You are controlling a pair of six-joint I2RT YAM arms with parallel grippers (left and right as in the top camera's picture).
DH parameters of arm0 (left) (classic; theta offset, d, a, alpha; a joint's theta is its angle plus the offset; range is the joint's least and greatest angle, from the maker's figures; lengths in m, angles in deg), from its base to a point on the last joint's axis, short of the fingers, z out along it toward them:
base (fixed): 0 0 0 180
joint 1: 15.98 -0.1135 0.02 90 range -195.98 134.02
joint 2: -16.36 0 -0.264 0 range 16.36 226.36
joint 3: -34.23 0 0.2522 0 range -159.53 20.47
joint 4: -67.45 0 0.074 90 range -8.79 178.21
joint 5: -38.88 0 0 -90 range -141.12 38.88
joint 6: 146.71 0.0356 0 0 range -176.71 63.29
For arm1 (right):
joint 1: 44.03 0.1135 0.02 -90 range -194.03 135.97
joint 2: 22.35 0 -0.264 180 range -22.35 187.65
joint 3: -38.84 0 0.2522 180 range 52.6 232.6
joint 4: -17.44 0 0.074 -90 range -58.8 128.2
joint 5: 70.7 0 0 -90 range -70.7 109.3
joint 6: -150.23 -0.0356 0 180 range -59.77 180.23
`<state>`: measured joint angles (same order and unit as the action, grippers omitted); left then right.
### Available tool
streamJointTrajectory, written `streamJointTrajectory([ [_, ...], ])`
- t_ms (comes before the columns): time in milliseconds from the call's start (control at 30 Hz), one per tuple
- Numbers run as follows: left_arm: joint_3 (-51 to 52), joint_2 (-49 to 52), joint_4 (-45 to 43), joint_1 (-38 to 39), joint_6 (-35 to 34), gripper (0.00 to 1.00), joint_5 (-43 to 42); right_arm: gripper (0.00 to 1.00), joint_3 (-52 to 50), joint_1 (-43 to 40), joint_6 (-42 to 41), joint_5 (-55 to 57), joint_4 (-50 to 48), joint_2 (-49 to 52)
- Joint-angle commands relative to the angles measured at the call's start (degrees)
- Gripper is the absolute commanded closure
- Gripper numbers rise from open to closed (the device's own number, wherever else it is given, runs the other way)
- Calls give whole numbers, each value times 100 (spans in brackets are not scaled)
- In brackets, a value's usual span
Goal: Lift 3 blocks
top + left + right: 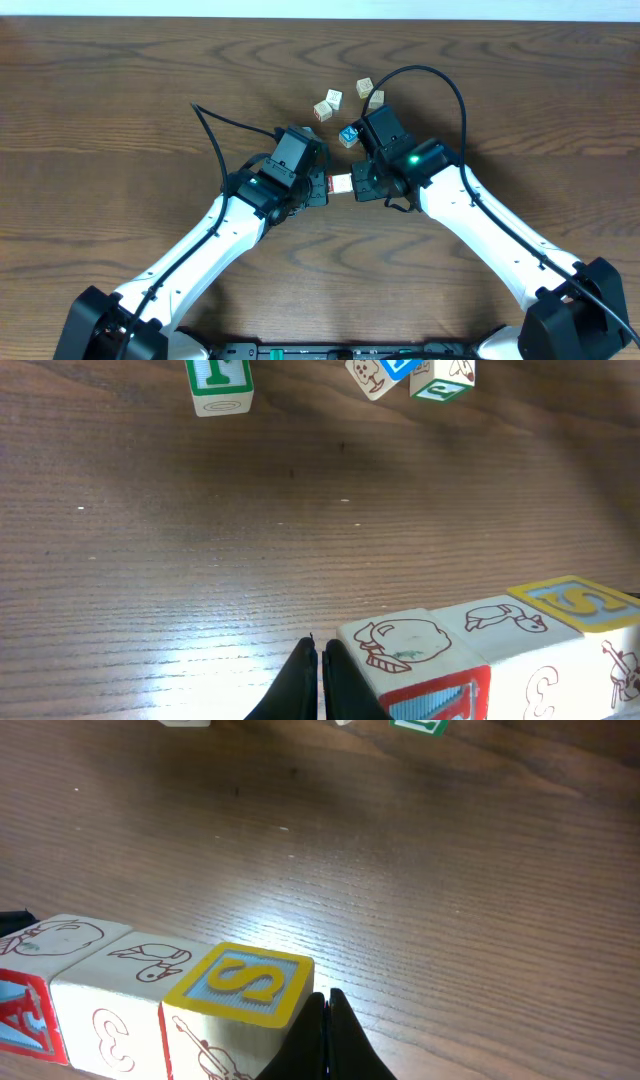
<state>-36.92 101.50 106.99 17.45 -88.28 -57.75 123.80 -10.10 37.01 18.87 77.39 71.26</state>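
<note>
Both closed: left pincer [318, 682] and right pincer [325, 1032] butt the block row [341, 183] end-on. Uneven squeeze could buckle it; middle block [138, 963] drops.

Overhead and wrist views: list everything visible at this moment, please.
row of blocks: 3, cream with one red face and one yellow S top, end to end between the grippers
loose blocks: 4, pale, on the table beyond the grippers
blue-faced block: 1, blue and cream, beside the right arm
table: 1, dark brown wood
left gripper: 1, black, shut, at the row's red-faced end
right gripper: 1, black, shut, at the S end
</note>
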Motion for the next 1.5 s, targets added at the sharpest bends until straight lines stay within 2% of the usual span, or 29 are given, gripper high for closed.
streamJointTrajectory([
  [0,-542,17,-356,389,-44,93,-1325,99,120,313,140,-1871,-291,122],
  [1200,-282,70,-538,389,-212,93,-1325,99,-184,208,96,-1847,-490,125],
  [1467,-282,369,-573,389,-330,93,-1331,99,-413,173,55,-1849,-638,125],
])
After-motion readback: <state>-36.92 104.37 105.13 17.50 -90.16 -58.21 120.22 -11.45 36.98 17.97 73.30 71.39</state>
